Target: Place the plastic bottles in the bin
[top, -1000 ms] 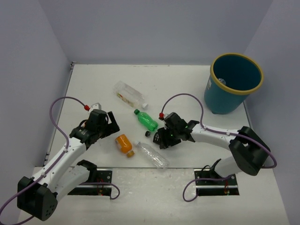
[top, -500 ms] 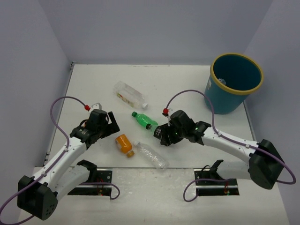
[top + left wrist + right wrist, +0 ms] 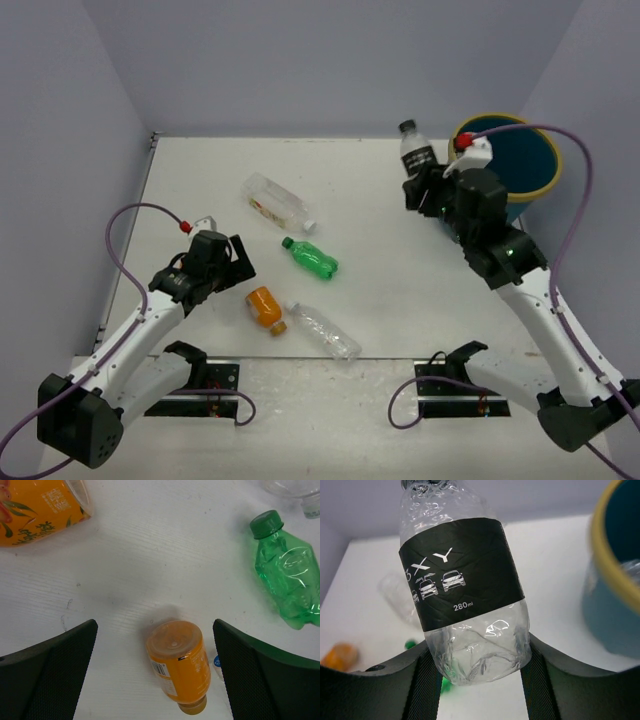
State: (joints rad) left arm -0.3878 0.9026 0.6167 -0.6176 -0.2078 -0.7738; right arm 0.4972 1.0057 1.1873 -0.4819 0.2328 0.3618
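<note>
— Clear plastic bottle with black label (image 3: pixel 462 580), clenched at its base by right gripper (image 3: pixel 479 672), just left of round teal yellow-rimmed bin (image 3: pixel 548 175).
— Risk?
— Letting go early — clipping rim, falling outside. Left gripper (image 3: pixel 155 675) spread wide over small orange bottle (image 3: pixel 177 662).
</note>
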